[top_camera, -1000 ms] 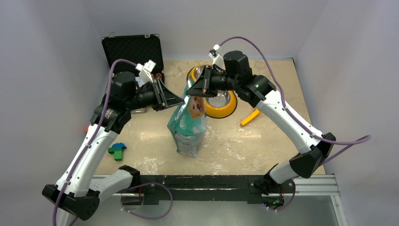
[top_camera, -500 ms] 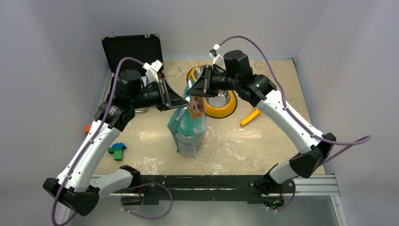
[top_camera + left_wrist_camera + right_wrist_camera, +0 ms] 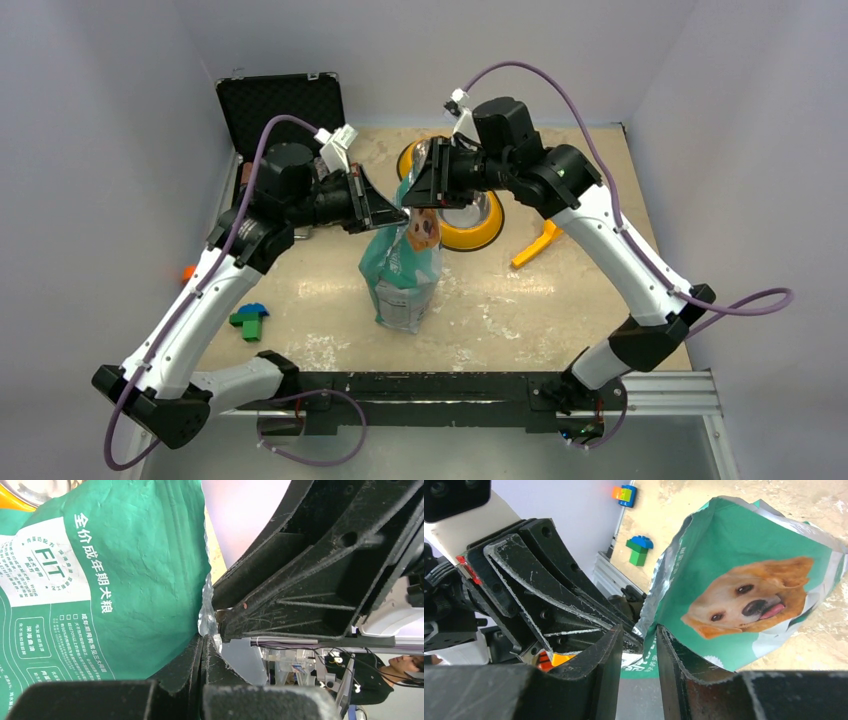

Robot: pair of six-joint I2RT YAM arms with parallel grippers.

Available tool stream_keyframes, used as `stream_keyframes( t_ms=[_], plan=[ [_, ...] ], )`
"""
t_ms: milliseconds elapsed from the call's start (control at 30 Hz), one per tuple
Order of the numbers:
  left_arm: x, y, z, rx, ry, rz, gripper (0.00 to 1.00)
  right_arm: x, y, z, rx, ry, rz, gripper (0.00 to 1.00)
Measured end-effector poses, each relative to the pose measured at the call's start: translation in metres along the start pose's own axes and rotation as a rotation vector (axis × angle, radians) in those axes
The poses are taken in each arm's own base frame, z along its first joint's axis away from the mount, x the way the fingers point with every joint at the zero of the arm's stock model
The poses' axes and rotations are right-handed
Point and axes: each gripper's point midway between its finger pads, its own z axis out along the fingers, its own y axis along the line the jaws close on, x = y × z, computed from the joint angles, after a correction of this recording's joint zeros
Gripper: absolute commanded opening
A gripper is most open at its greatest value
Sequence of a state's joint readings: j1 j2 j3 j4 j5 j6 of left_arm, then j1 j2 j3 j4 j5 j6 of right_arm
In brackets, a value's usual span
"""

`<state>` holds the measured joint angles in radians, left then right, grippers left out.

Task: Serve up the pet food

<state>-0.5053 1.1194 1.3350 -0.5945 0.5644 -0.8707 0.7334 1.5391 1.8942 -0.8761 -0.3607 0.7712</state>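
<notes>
The teal-green pouch [image 3: 403,268] with a golden dog's face stands upright at mid-table. My left gripper [image 3: 398,212] is shut on the silver rim of the pouch's mouth; in the left wrist view the jaws [image 3: 204,642] pinch that foil edge beside the green pouch wall [image 3: 125,580]. My right gripper [image 3: 414,193] meets it from the far side, open, and the rim hangs loose in the gap [image 3: 640,636] next to the pouch's dog face [image 3: 749,597]. The pet food is hidden inside the pouch. A yellow bowl [image 3: 482,236] with a steel inside sits just behind.
An open black case [image 3: 282,105] stands at the back left. An orange piece [image 3: 533,248] lies right of the bowl. Green and blue blocks [image 3: 248,321] and a small orange thing [image 3: 188,271] lie at the left. Walls close in on three sides.
My left gripper moved right onto the pouch's top and shut on the rim. My right gripper opened and let the rim go.
</notes>
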Motion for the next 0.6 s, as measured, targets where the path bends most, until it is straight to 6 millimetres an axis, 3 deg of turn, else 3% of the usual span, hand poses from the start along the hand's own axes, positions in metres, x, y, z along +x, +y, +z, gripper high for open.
stream_keyframes(
  t_ms=[100, 300, 333, 400, 600],
  plan=[
    [0.001, 0.001, 0.001, -0.011, -0.005, 0.002, 0.0, 0.003, -0.001, -0.001, 0.036, 0.006, -0.008, 0.34],
    [-0.001, 0.003, 0.002, -0.025, -0.017, 0.002, 0.0, 0.009, -0.013, -0.001, 0.1, 0.016, 0.009, 0.19],
    [-0.001, 0.002, 0.002, -0.026, -0.019, 0.002, 0.0, 0.01, -0.014, -0.001, 0.104, 0.018, 0.012, 0.16],
    [-0.001, 0.002, 0.002, -0.029, -0.022, 0.002, 0.0, 0.011, -0.016, 0.0, 0.107, 0.022, 0.017, 0.0],
    [-0.002, 0.008, 0.0, -0.068, -0.044, 0.0, 0.0, 0.01, -0.019, 0.001, 0.126, 0.011, 0.014, 0.0]
  ],
)
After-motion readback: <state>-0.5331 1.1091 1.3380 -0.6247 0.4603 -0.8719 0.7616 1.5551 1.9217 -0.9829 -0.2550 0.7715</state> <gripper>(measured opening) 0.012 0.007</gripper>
